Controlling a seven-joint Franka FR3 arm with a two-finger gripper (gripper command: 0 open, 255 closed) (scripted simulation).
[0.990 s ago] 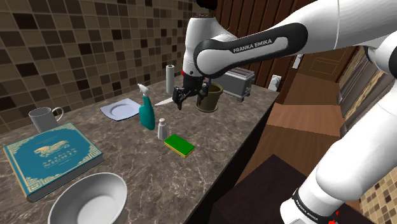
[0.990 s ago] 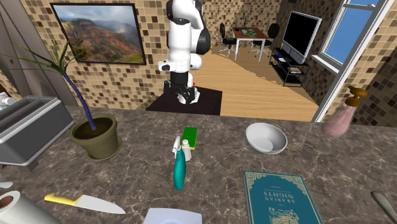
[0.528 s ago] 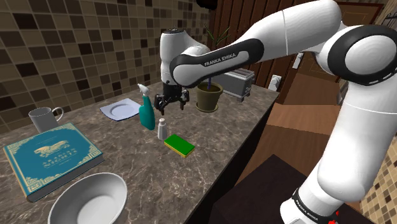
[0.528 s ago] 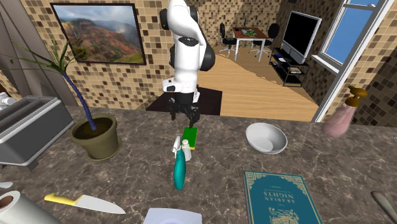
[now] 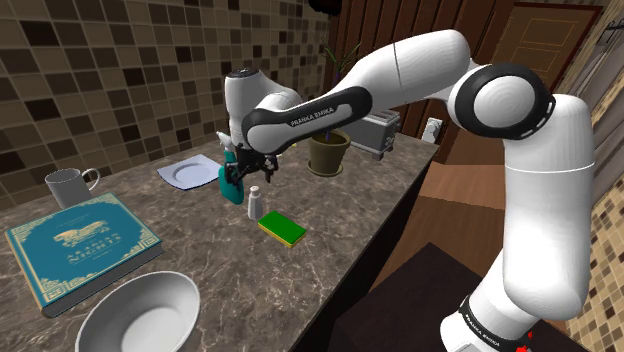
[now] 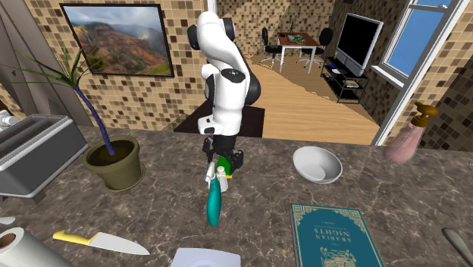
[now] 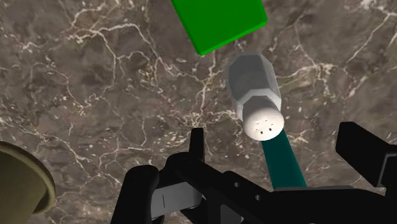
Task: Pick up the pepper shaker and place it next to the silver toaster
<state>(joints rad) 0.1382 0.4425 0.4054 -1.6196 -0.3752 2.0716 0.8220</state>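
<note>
The approach is in hand. The all-black two-finger end effector (image 5: 243,178) hovers with its fingers spread just above the small white-capped, grey pepper shaker (image 5: 254,202). The shaker stands upright on the dark marble tabletop (image 5: 200,245), just beside the teal spray bottle (image 5: 229,188). The next move calls for a straight descent so the fingers straddle the shaker without nudging the bottle, then a squeeze. Beyond the bottle, the olive pot (image 5: 328,156) holds a plant. The white bowl (image 5: 140,310), well apart from the bottle, looks empty.

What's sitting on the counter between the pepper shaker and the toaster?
The potted plant stands between the pepper shaker and the toaster; the second exterior view shows it best.
</note>
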